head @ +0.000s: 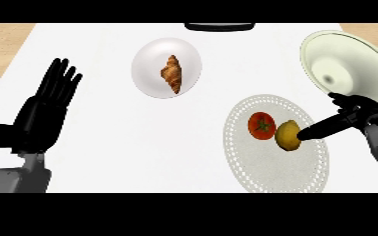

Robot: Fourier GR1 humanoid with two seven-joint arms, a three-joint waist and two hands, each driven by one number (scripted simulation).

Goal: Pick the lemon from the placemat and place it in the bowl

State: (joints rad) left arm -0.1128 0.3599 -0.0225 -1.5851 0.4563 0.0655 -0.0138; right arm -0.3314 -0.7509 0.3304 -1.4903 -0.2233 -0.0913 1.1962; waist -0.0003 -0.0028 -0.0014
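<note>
Counter (111, 140): wide bare stretch from left hand (44, 112) (left edge, resting, fingers straight up) to placemat (284, 172).
Plate (151, 55) with croissant (173, 73): far centre, low obstacle.
Dark object (220, 26): far edge, centre.
Bowl (347, 55): far right corner, near placemat's far rim.
Tomato (261, 125): just beside lemon (287, 135), closes its left side.
Right hand (353, 116): takes lemon's right side, straight finger touching it.
Lemon's near side: bare mat.

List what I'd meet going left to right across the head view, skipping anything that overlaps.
From the left: left hand → croissant → tomato → lemon → right hand.
</note>
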